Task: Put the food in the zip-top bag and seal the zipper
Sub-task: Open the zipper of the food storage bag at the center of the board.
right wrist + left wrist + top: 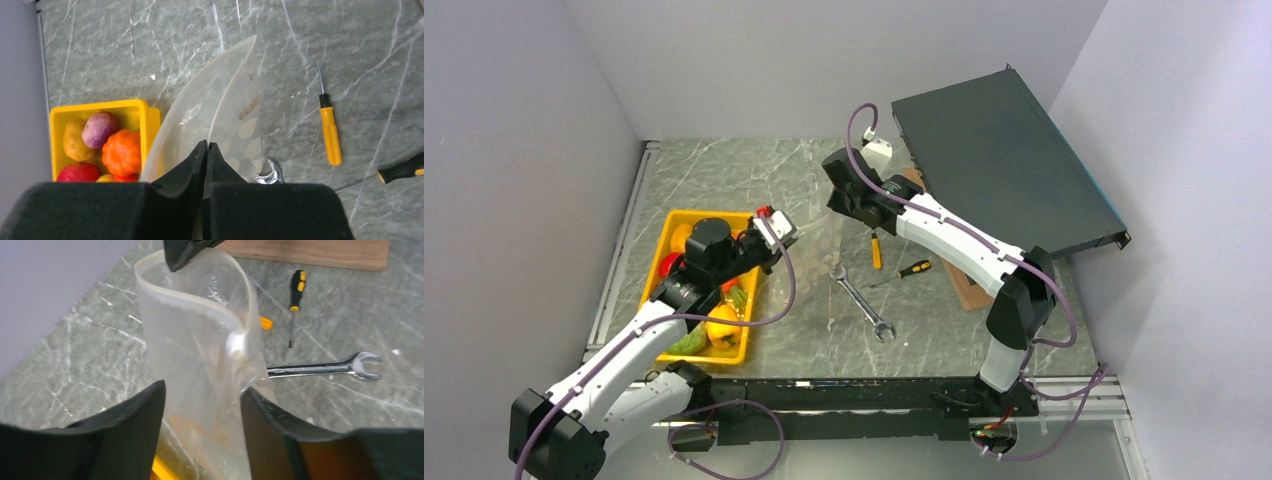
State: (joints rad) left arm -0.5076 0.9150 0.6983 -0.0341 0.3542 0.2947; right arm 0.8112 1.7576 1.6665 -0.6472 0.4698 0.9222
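**A:** Where is the floppy, clear plastic zip-top bag (200, 340) with the white-dotted panel?

**B:** It hangs upright over the grey marbled table top (75, 355), between the yellow plastic tray (150, 112) and the steel open-ended wrench (320, 369). It is just beside the tray, and its mouth gapes open at the top.

**A:** What holds it up?

**B:** The right gripper (206, 145). Its black fingers are clamped together on the mouth edge, at the thin white zipper strip (165, 287) (the left wrist view shows that tip biting the rim from above).

**A:** And the left gripper (202, 390)?

**B:** It is released: the jaws stand apart, one finger on each side of the bag's lower half. Whether either pad touches the plastic, I cannot tell.

**A:** The toy food?

**B:** It is in the tray. I can see a ridged orange piece (122, 152), a purple one (100, 129), a dull yellow one (75, 140) and a red one (80, 172), all packed close together.

**A:** Anything else on the table?

**B:** A yellow-handled screwdriver (331, 135) and a black-and-yellow screwdriver (400, 172) lie near the wrench. A brown wooden board (310, 250) lies beyond them.
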